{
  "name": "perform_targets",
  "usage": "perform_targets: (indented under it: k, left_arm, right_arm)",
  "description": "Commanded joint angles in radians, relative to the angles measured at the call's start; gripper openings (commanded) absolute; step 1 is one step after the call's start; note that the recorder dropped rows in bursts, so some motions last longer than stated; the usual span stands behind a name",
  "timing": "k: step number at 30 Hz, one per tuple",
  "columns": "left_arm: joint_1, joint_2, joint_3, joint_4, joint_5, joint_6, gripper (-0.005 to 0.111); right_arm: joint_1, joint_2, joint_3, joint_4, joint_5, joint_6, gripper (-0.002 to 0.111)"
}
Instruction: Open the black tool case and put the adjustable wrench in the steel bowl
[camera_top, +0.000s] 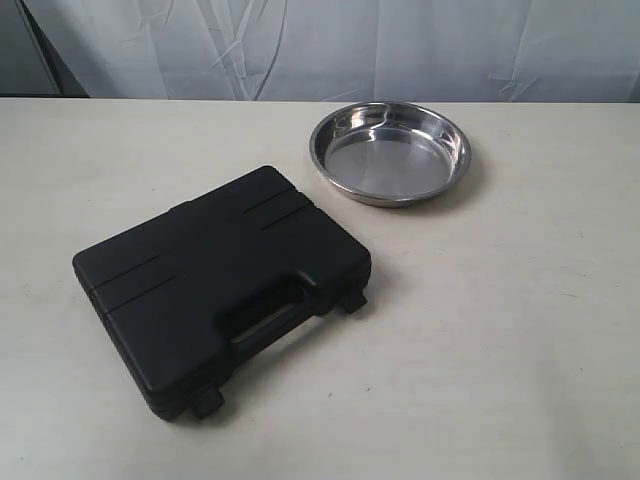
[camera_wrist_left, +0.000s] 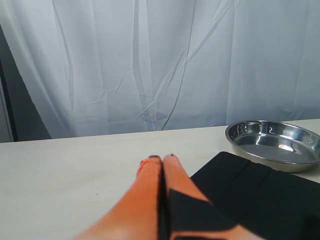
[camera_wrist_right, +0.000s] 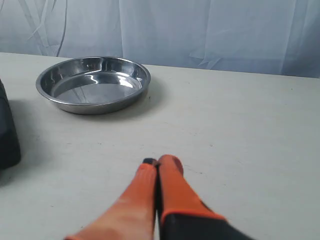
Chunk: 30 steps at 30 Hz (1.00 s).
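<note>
The black tool case (camera_top: 215, 285) lies closed and flat on the table, at an angle, its handle and two latches facing the near edge. The adjustable wrench is hidden from every view. The empty steel bowl (camera_top: 389, 152) sits behind and to the right of the case. My left gripper (camera_wrist_left: 161, 159) is shut, empty, above the table beside a corner of the case (camera_wrist_left: 260, 195), with the bowl (camera_wrist_left: 274, 144) beyond. My right gripper (camera_wrist_right: 159, 162) is shut, empty, over bare table, well short of the bowl (camera_wrist_right: 93, 83). Neither arm shows in the exterior view.
A white curtain (camera_top: 330, 45) hangs behind the table's far edge. The pale table (camera_top: 520, 330) is bare to the right of the case and in front of it. An edge of the case (camera_wrist_right: 7, 132) shows in the right wrist view.
</note>
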Motion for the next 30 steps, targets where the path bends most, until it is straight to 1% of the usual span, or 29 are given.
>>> perform_targets:
  k: [1,8,10,12,13,15,30]
  left_arm:
    - [-0.004,-0.005,0.002,-0.001,-0.002,-0.002,0.000]
    - [-0.004,-0.005,0.002,-0.001,-0.002,-0.002,0.000]
    - [-0.004,-0.005,0.002,-0.001,-0.002,-0.002,0.000]
    - [-0.004,-0.005,0.002,-0.001,-0.002,-0.002,0.000]
    - [-0.004,-0.005,0.002,-0.001,-0.002,-0.002,0.000]
    - [-0.004,-0.005,0.002,-0.001,-0.002,-0.002,0.000]
    - [-0.004,-0.005,0.002,-0.001,-0.002,-0.002,0.000]
  right_arm:
    - [-0.005,0.000,-0.001,0.001,-0.011,-0.003,0.000]
    - [-0.005,0.000,-0.001,0.001,-0.011,-0.003,0.000]
    - [-0.005,0.000,-0.001,-0.094,-0.020,-0.046,0.000]
    - [-0.005,0.000,-0.001,-0.257,-0.032,-0.102,0.000]
    - [-0.005,0.000,-0.001,-0.310,-0.041,-0.101,0.000]
    - [-0.005,0.000,-0.001,-0.362,-0.046,-0.101,0.000]
    - [-0.005,0.000,-0.001,-0.362,-0.042,-0.099,0.000]
